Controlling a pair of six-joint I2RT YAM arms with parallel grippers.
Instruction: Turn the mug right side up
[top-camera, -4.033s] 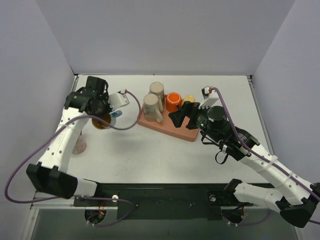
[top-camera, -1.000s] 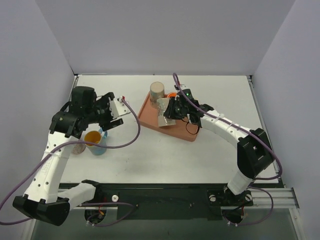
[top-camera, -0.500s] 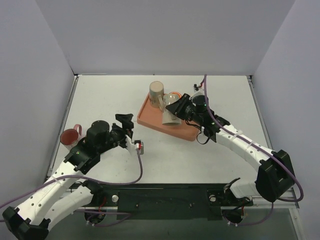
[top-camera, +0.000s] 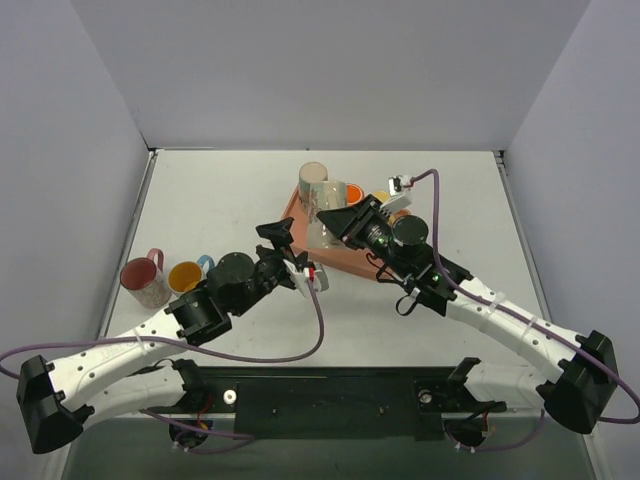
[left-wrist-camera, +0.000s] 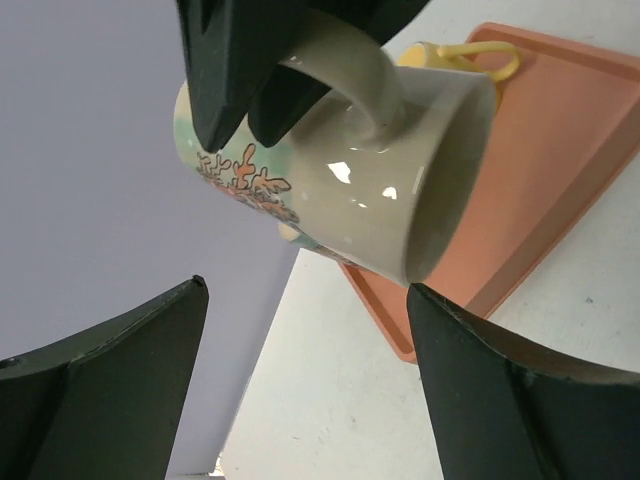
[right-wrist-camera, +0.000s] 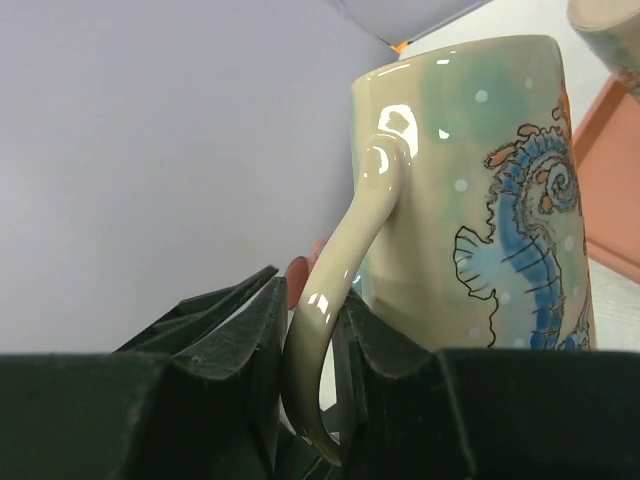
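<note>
white table (top-camera: 200, 200) boxed in by plain grey walls, salmon tray (top-camera: 352, 264) at upper centre of the top view. the seahorse mug (top-camera: 320, 226) was over the left part of that tray, in my right claw (top-camera: 342, 222). that claw was pinched narrow on the mug's handle (right-wrist-camera: 340, 290), one finger (right-wrist-camera: 215, 335) on each side of the loop. i read the handle grip as a way to roll the whole body with the wrist without the wall slipping.

in the left wrist view the mug (left-wrist-camera: 340, 190) lay tilted near its side, mouth toward the lower right of that frame. so i judged the turn only partly made, not yet right side up. it looked lifted clear of the tray floor (left-wrist-camera: 560, 150), which would give the rim room to swing, though i couldn't be sure of the gap.

my left claw (top-camera: 290, 246) sat just left of the tray edge, spread wide, holding nothing and aimed at the mug. its fingers (left-wrist-camera: 110, 400) framed the mug from below without touching. probably parked as a spotter or for a handoff, my guess only.

another beige mug (top-camera: 312, 178) stood mouth down at the tray's back, close beside the held one. an orange mug (top-camera: 350, 192) and a yellow one (left-wrist-camera: 450, 50) were behind it. tight quarters, so the swing risked a knock. a pink mug (top-camera: 142, 282) and an orange-lined mug (top-camera: 187, 276) stood at the left of the table, close together.
</note>
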